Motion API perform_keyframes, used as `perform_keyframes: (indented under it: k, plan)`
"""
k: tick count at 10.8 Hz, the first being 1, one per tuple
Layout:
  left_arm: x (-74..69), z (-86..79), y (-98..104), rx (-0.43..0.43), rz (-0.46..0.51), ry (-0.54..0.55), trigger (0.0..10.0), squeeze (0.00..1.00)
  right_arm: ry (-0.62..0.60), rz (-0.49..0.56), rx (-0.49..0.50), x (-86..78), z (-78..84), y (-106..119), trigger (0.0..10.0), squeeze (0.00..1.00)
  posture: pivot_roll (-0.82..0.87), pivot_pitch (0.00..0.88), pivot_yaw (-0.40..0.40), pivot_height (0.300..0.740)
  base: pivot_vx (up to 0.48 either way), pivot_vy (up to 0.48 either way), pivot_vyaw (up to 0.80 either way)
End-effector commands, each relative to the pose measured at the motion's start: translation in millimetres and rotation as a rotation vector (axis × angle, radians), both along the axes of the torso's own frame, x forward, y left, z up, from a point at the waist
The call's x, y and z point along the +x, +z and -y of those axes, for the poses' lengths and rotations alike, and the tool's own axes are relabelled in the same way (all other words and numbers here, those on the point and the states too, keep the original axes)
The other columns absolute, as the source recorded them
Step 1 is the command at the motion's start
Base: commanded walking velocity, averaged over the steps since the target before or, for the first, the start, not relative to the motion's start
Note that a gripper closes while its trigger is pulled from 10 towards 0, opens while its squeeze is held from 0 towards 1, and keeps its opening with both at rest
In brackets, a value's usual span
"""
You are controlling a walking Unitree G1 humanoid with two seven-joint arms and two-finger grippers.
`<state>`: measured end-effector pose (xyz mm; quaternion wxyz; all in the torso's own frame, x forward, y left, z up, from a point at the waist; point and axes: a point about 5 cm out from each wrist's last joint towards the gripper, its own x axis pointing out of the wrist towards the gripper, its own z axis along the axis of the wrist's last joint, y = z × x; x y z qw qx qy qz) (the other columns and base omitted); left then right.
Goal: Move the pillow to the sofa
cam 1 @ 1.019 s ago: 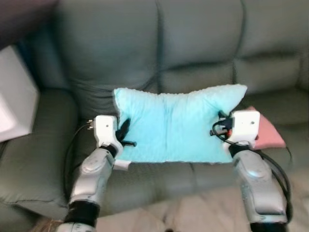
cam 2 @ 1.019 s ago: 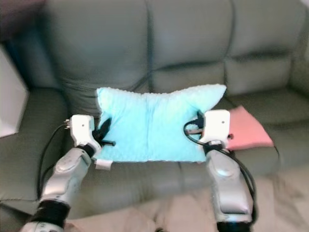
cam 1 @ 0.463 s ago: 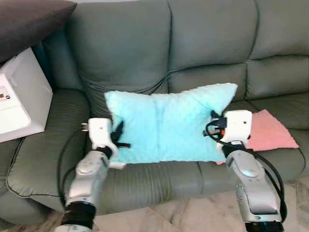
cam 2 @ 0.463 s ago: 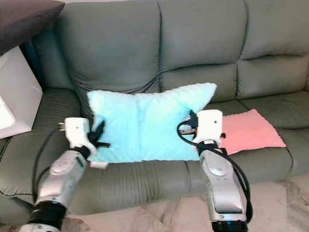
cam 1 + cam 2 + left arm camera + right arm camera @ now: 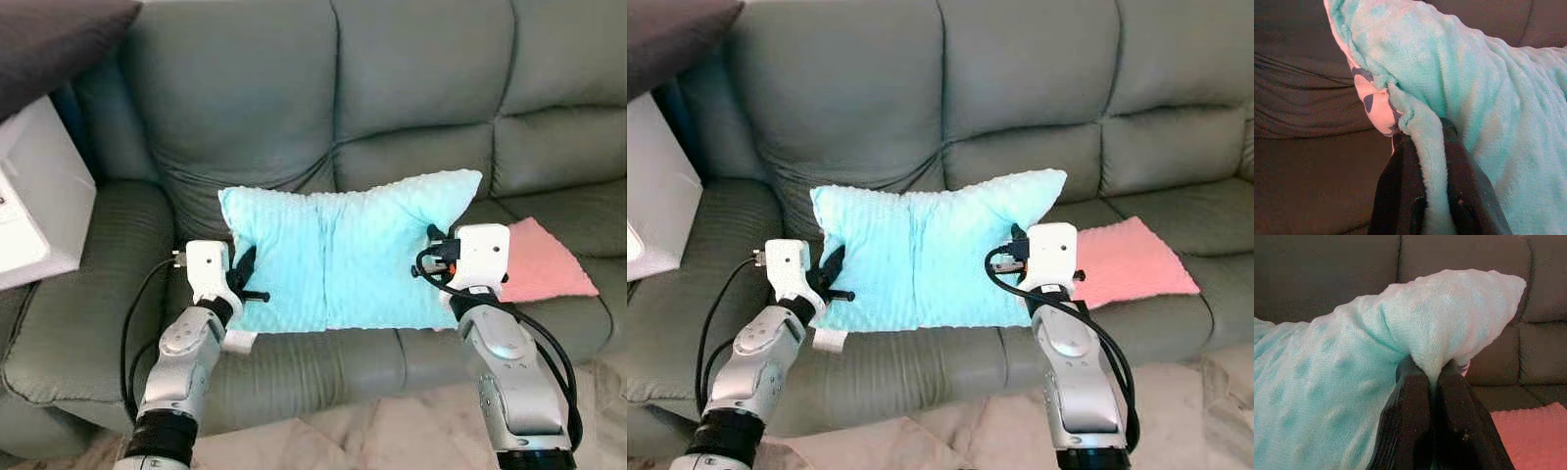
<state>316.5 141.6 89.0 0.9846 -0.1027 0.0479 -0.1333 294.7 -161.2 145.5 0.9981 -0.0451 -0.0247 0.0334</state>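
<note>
A fluffy turquoise pillow [image 5: 343, 255] hangs stretched between my two grippers just above the seat of the grey-green sofa [image 5: 411, 88]. My left gripper [image 5: 245, 279] is shut on the pillow's left edge, and the left wrist view shows the plush fabric [image 5: 1459, 98] pinched between the black fingers [image 5: 1400, 196]. My right gripper [image 5: 434, 257] is shut on the right edge below the pillow's upper right corner; the right wrist view shows its fingers [image 5: 1410, 431] clamped on the fabric [image 5: 1352, 362].
A pink cloth [image 5: 544, 264] lies flat on the seat cushion to the right. A white box-like appliance [image 5: 34, 196] stands at the left by the sofa arm, with a dark cushion [image 5: 49, 39] above it. Pale marble floor [image 5: 392, 431] lies before the sofa.
The camera view shifted slightly. The pillow stays held between both grippers over the seat, with no clear change in grip.
</note>
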Motion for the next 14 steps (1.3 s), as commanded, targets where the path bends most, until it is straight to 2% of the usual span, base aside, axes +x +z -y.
perform_keyframes:
  k: [1, 3, 6, 8, 11, 12, 14]
  plan:
    - [0.2, -0.3, 3.2, 0.001, 0.017, -0.015, 10.0, 0.0, 0.011, 0.026, 0.003, 0.7, -1.0, 6.3, 10.0, 0.0, -0.23, 0.046, 0.029, 0.74, 0.356, 0.0, 0.0]
    - [-0.1, -1.4, 2.7, 0.003, 0.014, -0.009, 10.0, 0.0, 0.013, 0.025, 0.002, 0.3, -1.0, 5.9, 10.0, 0.0, -0.23, 0.043, 0.029, 0.74, 0.411, 0.0, 0.0]
    - [0.3, -4.2, 2.9, 0.007, 0.015, 0.005, 10.0, 0.0, 0.015, 0.016, 0.0, -2.3, -0.7, 3.3, 10.0, 0.0, -0.23, 0.049, 0.031, 0.74, 0.388, 0.276, 0.0]
    - [0.9, -4.5, 0.9, 0.036, 0.006, 0.025, 10.0, 0.0, 0.02, 0.003, 0.001, -3.4, -0.8, 0.8, 10.0, 0.0, -0.24, 0.052, 0.032, 0.74, 0.0, 0.0, 0.0]
    - [3.4, -14.5, -1.8, 0.125, -0.003, 0.093, 10.0, 0.0, 0.056, -0.024, 0.023, -5.8, -5.8, -4.8, 10.0, 0.0, -0.23, 0.054, 0.037, 0.74, 0.0, 0.0, 0.0]
    - [5.1, -23.1, -2.2, 0.155, -0.006, 0.142, 10.0, 0.0, 0.06, -0.026, 0.035, -5.8, -7.6, -5.8, 10.0, 0.0, -0.23, 0.054, 0.038, 0.74, 0.0, 0.0, 0.0]
    - [7.5, -35.5, -5.3, 0.217, -0.023, 0.186, 10.0, 0.0, 0.041, -0.036, 0.049, -3.7, -2.2, -11.1, 10.0, 0.0, -0.22, 0.066, 0.05, 0.74, 0.0, 0.0, 0.0]
